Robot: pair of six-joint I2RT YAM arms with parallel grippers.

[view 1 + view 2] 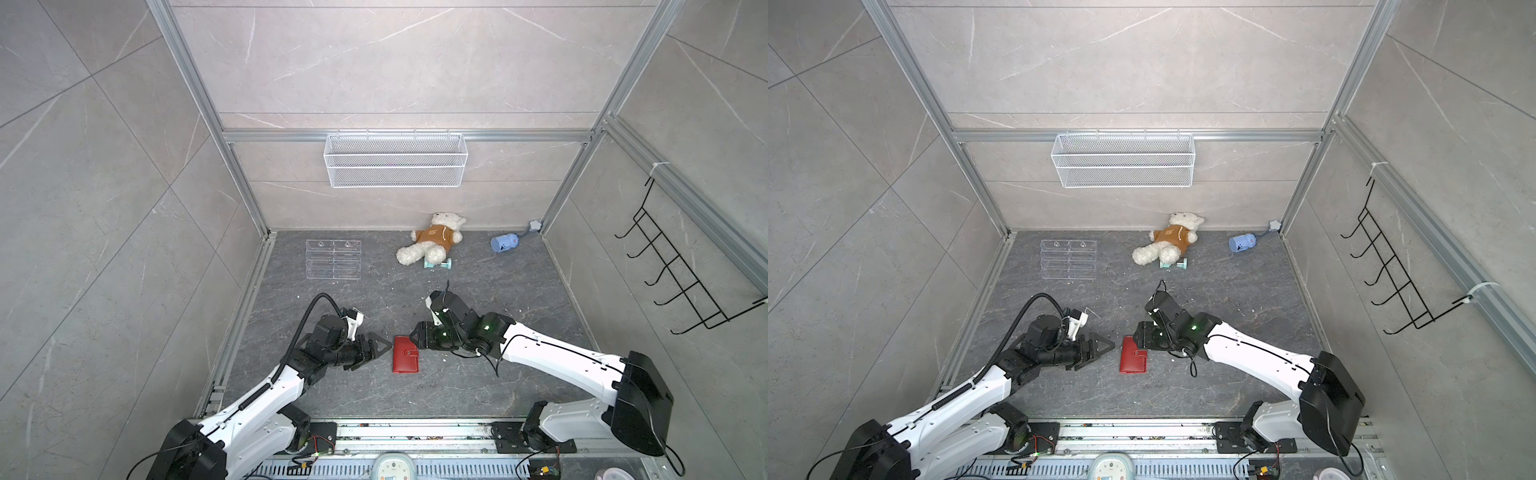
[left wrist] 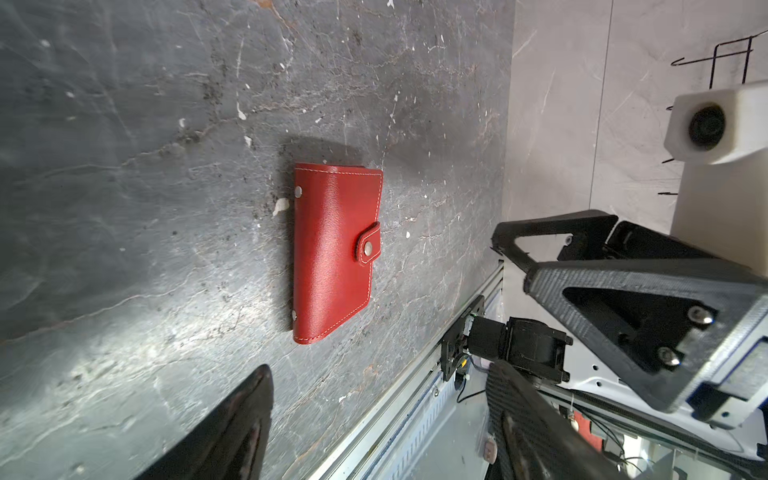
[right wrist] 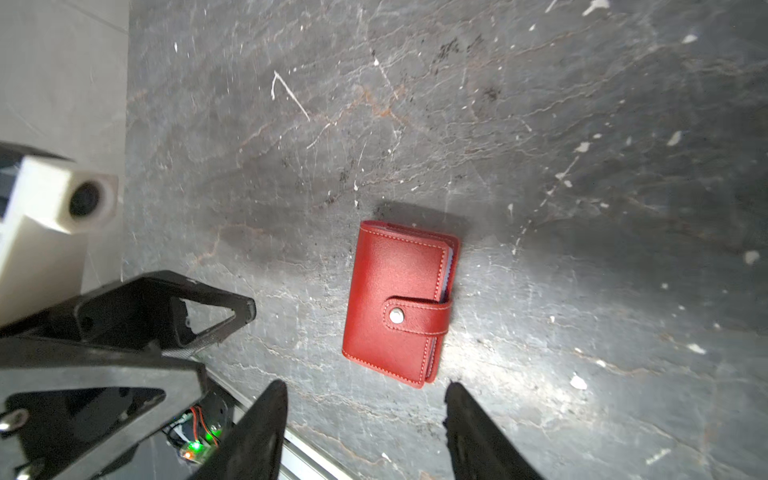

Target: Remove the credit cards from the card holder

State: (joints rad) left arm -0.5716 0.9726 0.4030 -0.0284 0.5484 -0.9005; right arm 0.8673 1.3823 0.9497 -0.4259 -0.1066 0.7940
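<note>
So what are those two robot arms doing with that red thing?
They are getting ready to take credit cards out of the red card holder. It lies flat on the dark table, closed, with its snap tab fastened. The left gripper is moving close on one side of it and the right gripper close on the other. Both have their jaws open and hold nothing. Only card edges can be seen so far.

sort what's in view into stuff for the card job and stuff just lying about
For the job: red card holder, shut and snapped, only card edges showing; left gripper and right gripper, both open beside it.
Lying about: teddy bear, teal dumbbell, clear acrylic rack, small blue container, wire basket, black hook rack.
</note>
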